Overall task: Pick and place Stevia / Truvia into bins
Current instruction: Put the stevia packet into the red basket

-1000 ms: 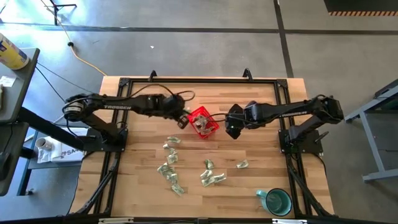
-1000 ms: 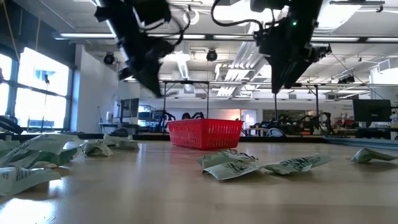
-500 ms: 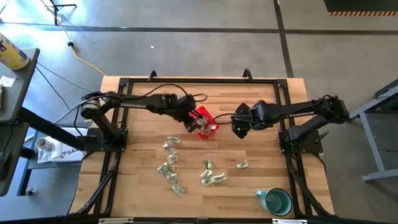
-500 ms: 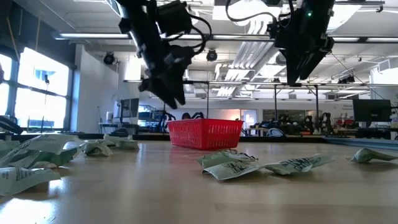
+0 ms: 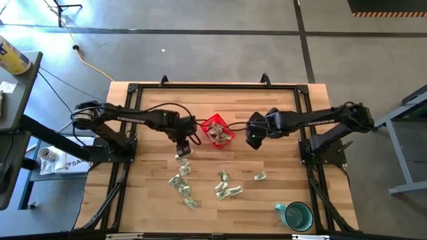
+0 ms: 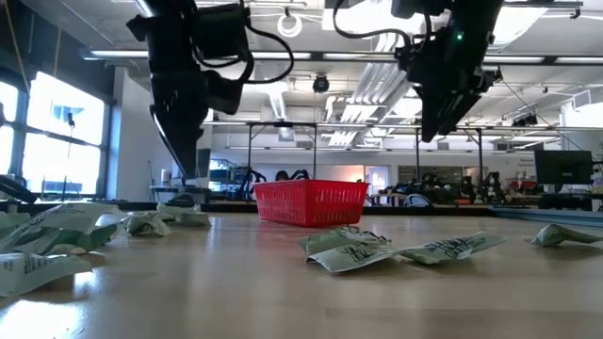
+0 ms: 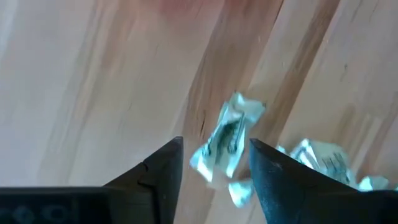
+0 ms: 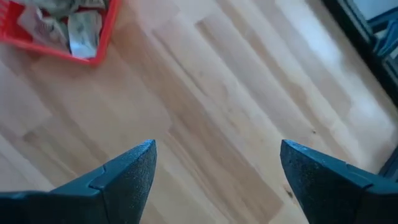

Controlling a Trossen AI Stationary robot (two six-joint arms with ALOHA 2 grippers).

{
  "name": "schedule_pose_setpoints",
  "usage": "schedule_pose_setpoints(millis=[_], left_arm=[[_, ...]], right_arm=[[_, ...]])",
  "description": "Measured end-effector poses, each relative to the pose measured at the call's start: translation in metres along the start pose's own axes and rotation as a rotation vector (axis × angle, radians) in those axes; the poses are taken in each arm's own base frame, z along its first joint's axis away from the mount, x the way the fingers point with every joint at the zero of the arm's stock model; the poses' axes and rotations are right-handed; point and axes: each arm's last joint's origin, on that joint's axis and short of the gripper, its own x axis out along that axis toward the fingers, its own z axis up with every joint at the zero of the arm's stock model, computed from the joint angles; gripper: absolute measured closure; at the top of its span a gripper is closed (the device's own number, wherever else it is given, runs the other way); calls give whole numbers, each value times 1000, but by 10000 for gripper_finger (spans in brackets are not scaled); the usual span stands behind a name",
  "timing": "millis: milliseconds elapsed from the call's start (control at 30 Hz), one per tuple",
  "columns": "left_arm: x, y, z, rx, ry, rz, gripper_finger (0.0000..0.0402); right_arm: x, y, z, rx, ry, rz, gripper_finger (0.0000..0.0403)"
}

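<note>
The red basket (image 5: 217,131) stands on the table's far middle with several Stevia packets inside (image 8: 74,28). More pale green packets (image 5: 183,175) lie loose on the wood nearer the front. My left gripper (image 5: 183,141) hovers open above the farthest loose packet (image 7: 229,134), which shows between its fingers without touching them. My right gripper (image 5: 252,138) hangs wide open above bare wood just right of the basket (image 8: 59,34).
A teal mug (image 5: 297,215) stands at the near right corner. Other loose packets lie near the front middle (image 5: 228,191) and to the right (image 5: 259,176). In the low view, crumpled packets (image 6: 396,250) lie close in front of the basket (image 6: 311,202).
My left gripper has swung right over the red basket, opened there, then come back toward the table's left and near edge, and now hangs above a loose packet. My right gripper has stayed open beside the basket.
</note>
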Motion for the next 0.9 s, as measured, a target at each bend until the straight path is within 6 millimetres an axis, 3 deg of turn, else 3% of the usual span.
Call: schedule_pose_setpoints(millis=[233, 600, 900], left_arm=[[16, 3, -12, 0, 15, -19, 213], [39, 10, -34, -7, 30, -17, 250], [39, 8, -19, 15, -137, -3, 365]], right_arm=[[5, 4, -10, 10, 43, 22, 72], [4, 7, -10, 41, 23, 35, 71], [4, 7, -10, 42, 23, 36, 71]])
